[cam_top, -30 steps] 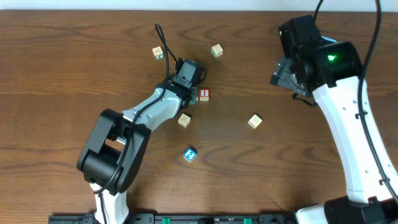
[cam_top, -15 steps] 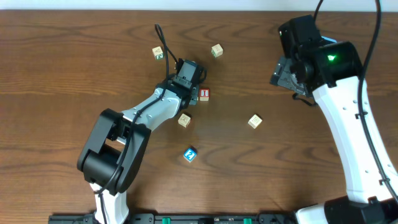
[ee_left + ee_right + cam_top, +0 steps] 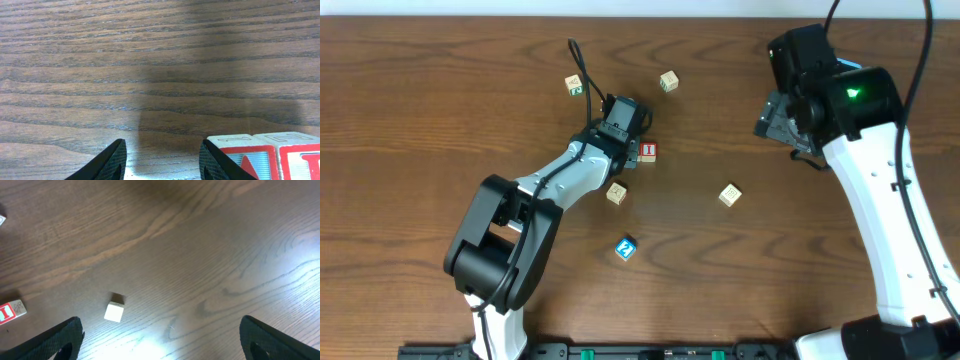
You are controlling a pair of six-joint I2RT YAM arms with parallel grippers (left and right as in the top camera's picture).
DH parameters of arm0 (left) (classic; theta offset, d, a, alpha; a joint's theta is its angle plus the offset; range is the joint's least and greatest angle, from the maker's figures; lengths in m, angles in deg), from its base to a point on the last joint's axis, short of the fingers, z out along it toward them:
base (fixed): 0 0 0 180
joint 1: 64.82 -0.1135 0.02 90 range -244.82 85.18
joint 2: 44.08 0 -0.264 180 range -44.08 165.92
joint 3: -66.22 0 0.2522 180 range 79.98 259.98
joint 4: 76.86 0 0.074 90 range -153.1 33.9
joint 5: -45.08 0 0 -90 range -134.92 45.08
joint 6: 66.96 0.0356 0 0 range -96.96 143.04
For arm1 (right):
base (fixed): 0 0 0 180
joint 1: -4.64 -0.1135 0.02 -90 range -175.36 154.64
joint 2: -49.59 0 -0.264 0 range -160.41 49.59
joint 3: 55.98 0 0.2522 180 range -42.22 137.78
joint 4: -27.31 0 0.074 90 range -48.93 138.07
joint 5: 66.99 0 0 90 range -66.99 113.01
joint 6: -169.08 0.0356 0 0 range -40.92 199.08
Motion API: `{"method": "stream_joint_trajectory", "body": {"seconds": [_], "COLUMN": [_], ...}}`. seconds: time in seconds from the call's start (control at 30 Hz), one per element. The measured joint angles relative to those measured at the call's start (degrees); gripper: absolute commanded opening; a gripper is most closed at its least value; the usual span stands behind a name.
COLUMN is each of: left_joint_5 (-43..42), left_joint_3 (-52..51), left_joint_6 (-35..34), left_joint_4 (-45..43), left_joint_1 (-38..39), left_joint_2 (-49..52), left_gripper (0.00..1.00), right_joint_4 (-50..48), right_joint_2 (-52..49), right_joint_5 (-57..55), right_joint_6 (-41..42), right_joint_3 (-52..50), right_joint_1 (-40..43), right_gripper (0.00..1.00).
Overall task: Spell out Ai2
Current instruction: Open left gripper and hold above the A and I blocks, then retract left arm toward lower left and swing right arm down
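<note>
My left gripper [image 3: 623, 140] is low over the table with its jaws open and empty [image 3: 165, 162]. The cube with the red "A" [image 3: 246, 159] sits just outside its right fingertip [image 3: 214, 161], touching the red "I" cube [image 3: 300, 156]. From overhead the "I" cube [image 3: 648, 152] shows beside the gripper, and the "A" cube is mostly hidden under it. The bright blue "2" cube [image 3: 626, 248] lies alone nearer the front. My right gripper [image 3: 786, 122] is raised at the right, open and empty [image 3: 162, 345]. The "I" cube also shows at the left edge of the right wrist view [image 3: 11, 312].
Pale cubes lie at the back left [image 3: 574, 86], at the back middle [image 3: 668, 81], below the left gripper [image 3: 616, 192] and at middle right [image 3: 730, 194]. That last cube also shows in the right wrist view [image 3: 114, 311].
</note>
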Motion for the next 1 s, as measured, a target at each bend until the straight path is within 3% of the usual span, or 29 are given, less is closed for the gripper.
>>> {"method": "stream_joint_trajectory", "body": {"seconds": [0.47, 0.73, 0.93, 1.0], "left_joint_5": [1.0, 6.3, 8.1, 8.2], "left_joint_3": [0.0, 0.2, 1.4, 1.6], "left_joint_6": [0.0, 1.5, 2.7, 2.8], "left_joint_4": [0.7, 10.9, 23.6, 29.3], "left_joint_1": [-0.4, -3.5, -4.2, -4.2], "left_joint_2": [-0.1, -9.2, -26.3, -32.7], "left_gripper": [0.54, 0.60, 0.82, 0.93], "right_joint_4": [0.0, -0.3, 5.1, 7.5], "right_joint_2": [0.0, 4.9, 13.0, 14.7], "right_joint_5": [0.0, 0.0, 1.7, 3.6], "right_joint_6": [0.0, 0.0, 0.3, 0.6], "right_joint_3": [0.0, 0.0, 0.1, 0.1], "right_joint_1": [0.0, 0.0, 0.0, 0.0], "right_gripper": [0.99, 0.99, 0.99, 0.99]}}
